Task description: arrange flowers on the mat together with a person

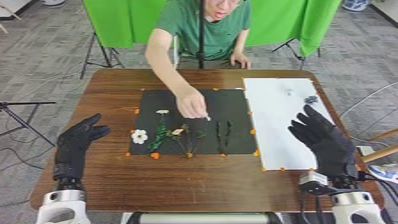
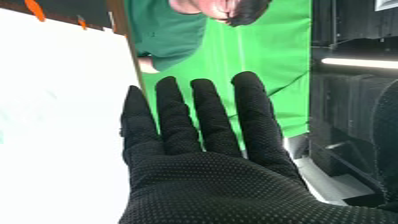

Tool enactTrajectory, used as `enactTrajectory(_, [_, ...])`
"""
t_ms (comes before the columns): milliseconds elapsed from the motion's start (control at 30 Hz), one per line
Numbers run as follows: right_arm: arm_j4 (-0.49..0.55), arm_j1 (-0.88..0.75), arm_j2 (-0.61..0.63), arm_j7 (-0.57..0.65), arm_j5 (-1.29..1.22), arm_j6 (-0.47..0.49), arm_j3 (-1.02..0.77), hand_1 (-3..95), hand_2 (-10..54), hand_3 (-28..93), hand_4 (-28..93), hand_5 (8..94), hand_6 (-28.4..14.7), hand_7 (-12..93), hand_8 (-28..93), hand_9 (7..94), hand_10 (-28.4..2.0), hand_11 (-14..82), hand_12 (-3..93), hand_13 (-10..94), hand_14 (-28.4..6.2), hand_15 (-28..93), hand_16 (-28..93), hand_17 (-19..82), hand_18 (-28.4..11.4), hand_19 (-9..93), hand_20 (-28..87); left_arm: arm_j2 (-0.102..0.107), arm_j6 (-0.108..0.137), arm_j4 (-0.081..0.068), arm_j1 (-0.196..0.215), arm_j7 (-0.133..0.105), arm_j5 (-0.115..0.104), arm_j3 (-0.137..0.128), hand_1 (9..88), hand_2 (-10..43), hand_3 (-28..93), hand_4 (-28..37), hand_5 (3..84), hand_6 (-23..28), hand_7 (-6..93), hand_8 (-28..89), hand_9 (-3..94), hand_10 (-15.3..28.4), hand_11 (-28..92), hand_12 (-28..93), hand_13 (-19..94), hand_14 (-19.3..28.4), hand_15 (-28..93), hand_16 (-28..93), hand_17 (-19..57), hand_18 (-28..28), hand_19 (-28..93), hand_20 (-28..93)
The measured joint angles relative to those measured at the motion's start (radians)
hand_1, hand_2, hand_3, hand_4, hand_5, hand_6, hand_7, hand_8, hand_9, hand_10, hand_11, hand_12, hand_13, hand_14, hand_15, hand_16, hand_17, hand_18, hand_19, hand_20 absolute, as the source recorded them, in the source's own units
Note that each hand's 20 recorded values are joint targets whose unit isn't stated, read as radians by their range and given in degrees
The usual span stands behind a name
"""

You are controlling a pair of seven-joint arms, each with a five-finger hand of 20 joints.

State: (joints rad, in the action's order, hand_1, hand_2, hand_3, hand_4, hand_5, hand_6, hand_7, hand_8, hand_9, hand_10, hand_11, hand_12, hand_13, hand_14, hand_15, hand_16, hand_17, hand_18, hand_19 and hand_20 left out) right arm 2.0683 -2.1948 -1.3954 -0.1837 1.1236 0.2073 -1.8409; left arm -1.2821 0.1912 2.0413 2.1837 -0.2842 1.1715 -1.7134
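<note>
At the near side of the table (image 1: 178, 192), the left robot hand (image 1: 76, 139) is nearly closed and holds nothing, beside the left part of the wood. The right robot hand (image 1: 322, 145) is open, with its fingers straight and nothing in them, near the right edge of the white sheet (image 1: 280, 125).

Farther, on the dark mat (image 1: 178, 101), lie a white flower (image 1: 139, 136), a leafy green stem (image 1: 159, 136), a small pale flower (image 1: 178, 132) on thin stalks, and two dark stems (image 1: 220, 137) side by side. I judge that the step in hand is the person's: the person's hand (image 1: 191, 105) is over the mat and has a small white piece (image 1: 209, 118) at its fingertips, probably to be placed there. For the robot, the next move would be to let this hand finish, then to pick the dark grey piece (image 1: 311, 100) from the far part of the sheet and bring it to the mat.

Some points are difficult to see. Among the thin stalks, I cannot tell which ones touch or cross. The person's fingers partly cover the white piece, so its kind is unclear. Farthest on the sheet, a faint pale piece (image 1: 289, 92) almost melts into the white, and I cannot say what it is.
</note>
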Motion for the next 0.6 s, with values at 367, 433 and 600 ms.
enactTrajectory(367, [0.0, -0.022, -0.01, -0.009, -0.002, 0.021, -0.029, 8.8, -3.4, 75, -17, 36.9, -1.7, 6, -7, 33.7, -14.8, 2.5, 14.3, 28, -16.6, 6, 22, 13, -18.2, 9, 25, 0.0, 0.0, 0.0, -0.001, 0.005, 0.0, 0.0, 25.5, -0.9, 71, -20.5, 52.0, 3.2, 12.8, -6, 56.6, 15.5, 21, 15, 50, 18.6, 23, -2, 15.4, 13.2, 13, 22])
enactTrajectory(433, [0.0, -0.024, -0.012, -0.01, -0.002, 0.022, -0.031, 8.9, -3.4, 75, -17, 37.0, -1.7, 6, -7, 33.7, -14.9, 2.5, 14.3, 28, -16.6, 6, 22, 13, -18.2, 9, 25, 0.0, 0.0, 0.0, -0.001, 0.006, 0.0, 0.0, 25.5, -0.9, 71, -20.5, 52.0, 3.2, 12.8, -6, 56.6, 15.5, 21, 15, 50, 18.6, 23, -2, 15.4, 13.2, 13, 22])
enactTrajectory(600, [0.0, -0.025, -0.012, -0.012, -0.002, 0.026, -0.034, 8.9, -3.8, 75, -17, 37.1, -1.7, 6, -7, 33.7, -14.9, 2.5, 14.3, 28, -16.6, 6, 22, 14, -18.2, 9, 25, 0.001, 0.0, 0.0, -0.003, 0.008, 0.0, 0.0, 25.6, -0.8, 71, -20.5, 52.1, 3.2, 12.8, -6, 56.6, 15.5, 21, 15, 50, 18.6, 23, -2, 15.4, 13.2, 13, 22])
